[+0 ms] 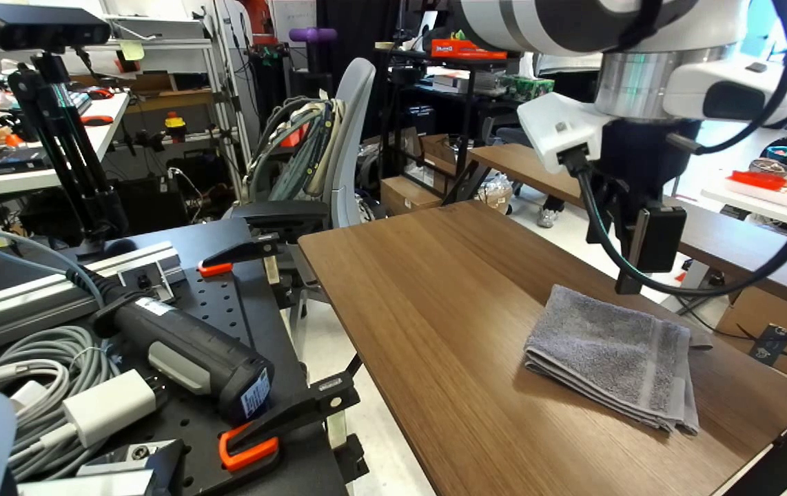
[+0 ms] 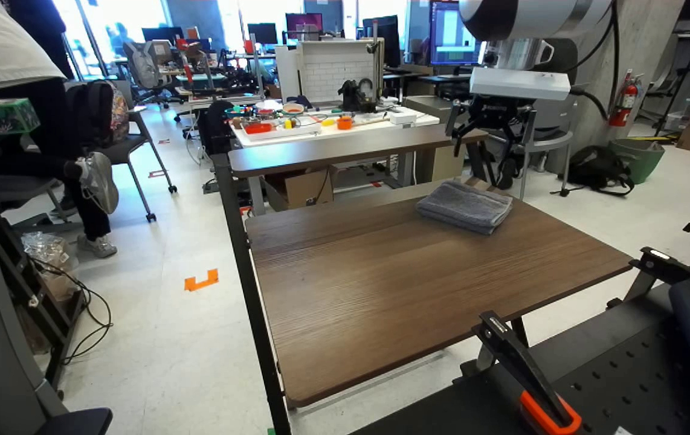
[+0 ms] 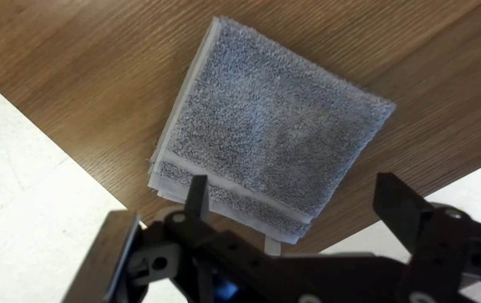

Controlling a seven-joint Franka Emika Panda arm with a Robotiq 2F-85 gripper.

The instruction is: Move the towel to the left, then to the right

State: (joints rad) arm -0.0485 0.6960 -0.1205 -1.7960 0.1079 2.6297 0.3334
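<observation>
The grey towel (image 1: 610, 351) lies folded and flat, with layered edges, near one end of the brown wooden table (image 1: 421, 303). It also shows in an exterior view (image 2: 466, 206) near the table's far edge. In the wrist view the whole square of the towel (image 3: 270, 126) is seen from above, with a small tag at its lower edge. My gripper (image 3: 293, 179) is open with nothing between its fingers. In both exterior views the gripper (image 1: 619, 265) (image 2: 485, 154) hangs above the towel, apart from it.
A black perforated bench (image 1: 228, 303) with a handheld tool (image 1: 187, 351), cables and orange-tipped clamps (image 1: 249, 448) stands beside the table. An office chair (image 1: 345, 145) is at the table's side. A second wooden surface (image 2: 357, 145) runs behind the table.
</observation>
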